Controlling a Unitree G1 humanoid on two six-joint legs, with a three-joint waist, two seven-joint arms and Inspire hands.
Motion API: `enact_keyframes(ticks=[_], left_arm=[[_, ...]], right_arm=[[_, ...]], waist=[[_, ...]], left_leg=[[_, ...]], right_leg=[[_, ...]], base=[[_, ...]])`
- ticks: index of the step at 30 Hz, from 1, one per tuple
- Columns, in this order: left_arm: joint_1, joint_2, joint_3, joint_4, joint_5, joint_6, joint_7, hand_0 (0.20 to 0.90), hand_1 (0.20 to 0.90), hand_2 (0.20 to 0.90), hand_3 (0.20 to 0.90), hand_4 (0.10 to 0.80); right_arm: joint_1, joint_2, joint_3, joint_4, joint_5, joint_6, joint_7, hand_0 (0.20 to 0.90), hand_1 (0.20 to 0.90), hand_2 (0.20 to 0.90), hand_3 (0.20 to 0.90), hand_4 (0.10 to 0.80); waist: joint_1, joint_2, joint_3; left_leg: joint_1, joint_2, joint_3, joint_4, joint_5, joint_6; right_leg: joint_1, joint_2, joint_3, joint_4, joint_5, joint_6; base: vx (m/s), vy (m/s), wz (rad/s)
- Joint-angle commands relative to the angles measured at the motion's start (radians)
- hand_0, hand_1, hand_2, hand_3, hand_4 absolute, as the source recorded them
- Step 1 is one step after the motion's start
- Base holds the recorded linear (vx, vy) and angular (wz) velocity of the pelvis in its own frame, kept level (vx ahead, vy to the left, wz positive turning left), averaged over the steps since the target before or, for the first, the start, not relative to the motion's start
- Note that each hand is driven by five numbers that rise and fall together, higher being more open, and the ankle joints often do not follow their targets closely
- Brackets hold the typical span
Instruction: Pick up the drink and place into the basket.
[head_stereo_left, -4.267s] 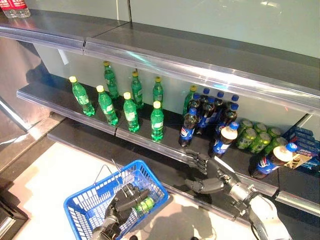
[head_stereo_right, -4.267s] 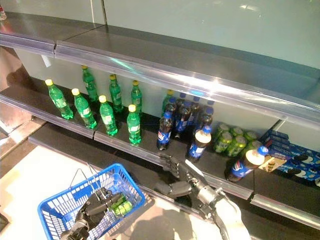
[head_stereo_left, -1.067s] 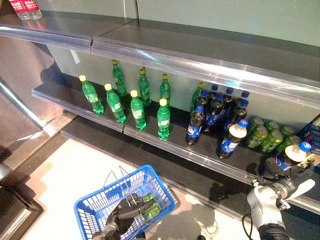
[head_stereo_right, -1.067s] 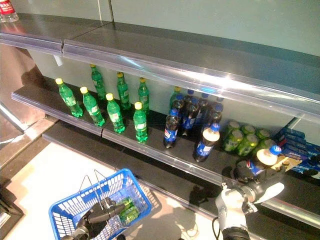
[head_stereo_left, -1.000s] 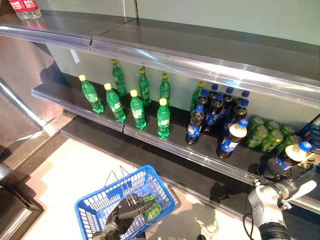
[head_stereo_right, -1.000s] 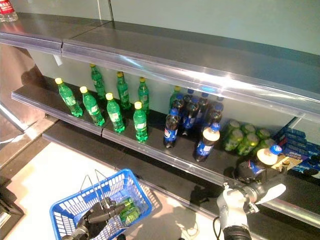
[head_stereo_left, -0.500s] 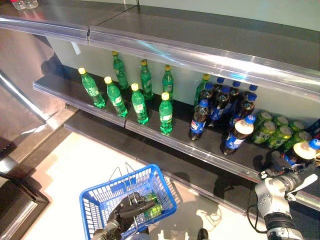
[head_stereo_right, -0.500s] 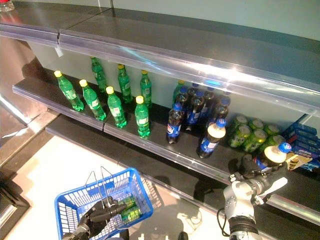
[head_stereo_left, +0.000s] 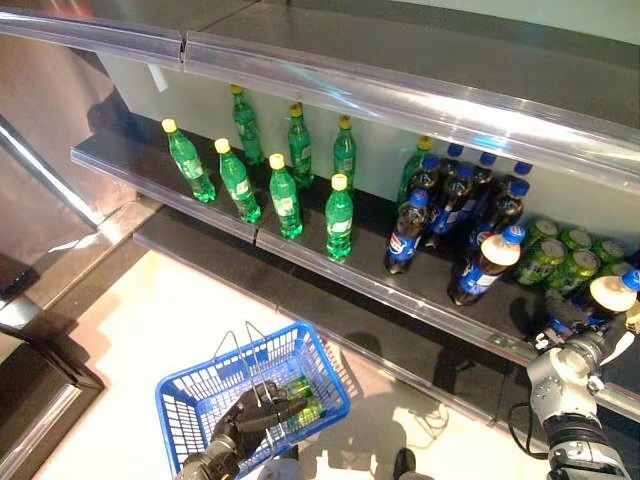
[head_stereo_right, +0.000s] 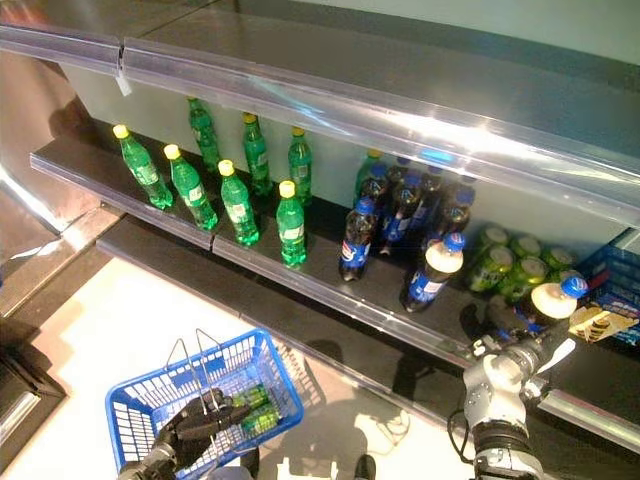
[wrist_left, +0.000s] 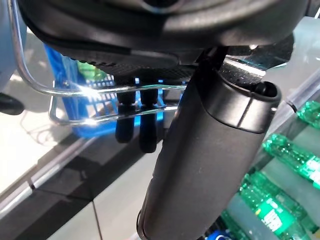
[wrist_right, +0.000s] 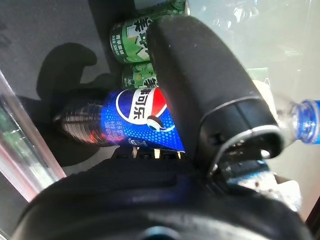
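Note:
A cola bottle (head_stereo_left: 606, 297) with a blue label and blue cap leans at the far right of the middle shelf. My right hand (head_stereo_left: 568, 322) is at its lower part. In the right wrist view the thumb (wrist_right: 200, 85) lies across the bottle (wrist_right: 135, 125) and the fingers lie under it. A blue basket (head_stereo_left: 215, 385) hangs low over the floor. My left hand (head_stereo_left: 240, 425) is shut on its wire handle (wrist_left: 75, 91). Two green cans lie inside the basket.
Several green bottles (head_stereo_left: 285, 195) stand on the shelf's left half and several upright cola bottles (head_stereo_left: 450, 200) in its middle. Green cans (head_stereo_left: 555, 250) and blue packs (head_stereo_right: 610, 270) sit close behind the right hand. A clear rail (head_stereo_left: 400, 295) edges the shelf; another shelf overhangs.
Since the oldest frames my right hand has moved right from the shelf front to the far-right cola bottle and is still open. The camera has shifted. The basket stays held.

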Motion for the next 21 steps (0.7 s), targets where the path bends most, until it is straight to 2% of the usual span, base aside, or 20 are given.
enact_keyframes(ticks=[1,8,21], left_arm=[[-0.128,0.034,0.009,-0.165,-0.054,-0.149,-0.147,0.3,0.3,0.3,0.2,0.1],[-0.116,0.039,0.02,-0.155,-0.047,-0.131,-0.153,0.3,0.3,0.3,0.2,0.1],[-0.022,0.044,0.03,-0.155,-0.038,-0.114,-0.187,0.3,0.3,0.3,0.2,0.1]], right_arm=[[-0.125,-0.147,-0.016,0.003,0.0,-0.048,-0.001,0.3,0.3,0.3,0.2,0.1],[-0.114,-0.161,-0.033,0.029,0.008,-0.038,-0.011,0.3,0.3,0.3,0.2,0.1],[-0.011,-0.133,-0.067,-0.014,-0.039,-0.008,-0.016,0.3,0.3,0.3,0.2,0.1]], waist=[[0.038,0.003,-0.056],[0.044,0.007,-0.027],[0.045,0.01,-0.08]], left_leg=[[-0.058,0.057,-0.092,0.068,0.028,-0.002],[-0.082,0.062,-0.095,0.205,-0.02,-0.015],[-0.013,0.057,-0.062,0.214,-0.04,-0.009]], right_leg=[[-0.038,-0.068,0.018,0.056,0.055,0.007],[-0.025,-0.068,0.017,0.117,0.023,-0.008],[0.035,-0.066,0.001,0.144,-0.021,-0.005]], base=[[0.045,-0.009,0.01],[0.043,-0.009,0.02],[0.076,0.031,0.0]])
